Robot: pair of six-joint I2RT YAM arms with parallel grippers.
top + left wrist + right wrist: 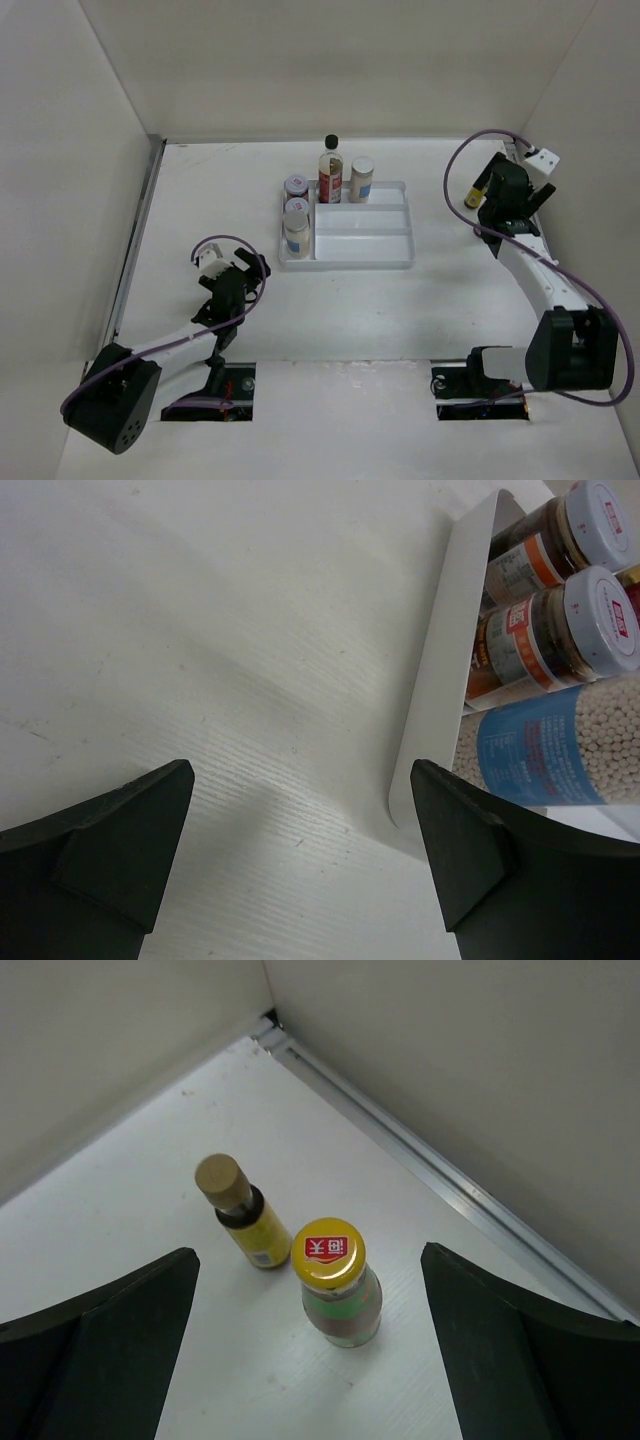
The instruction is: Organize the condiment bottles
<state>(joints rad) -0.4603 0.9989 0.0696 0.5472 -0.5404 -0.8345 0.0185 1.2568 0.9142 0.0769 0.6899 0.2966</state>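
Right wrist view has the right hand (pixel 307 1252) spread and empty, the yellow-capped sauce bottle (pixel 338 1290) upright on the table (pixel 120 1220) centred just ahead of it, so a pick seems in hand, calling for descent and closure.

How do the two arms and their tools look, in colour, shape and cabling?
Both the left arm and right arm have white links, bulky black joint housings and a looping purple cable. The left tool and right tool each have two matte black, wedge-shaped fingers. No markings are legible.
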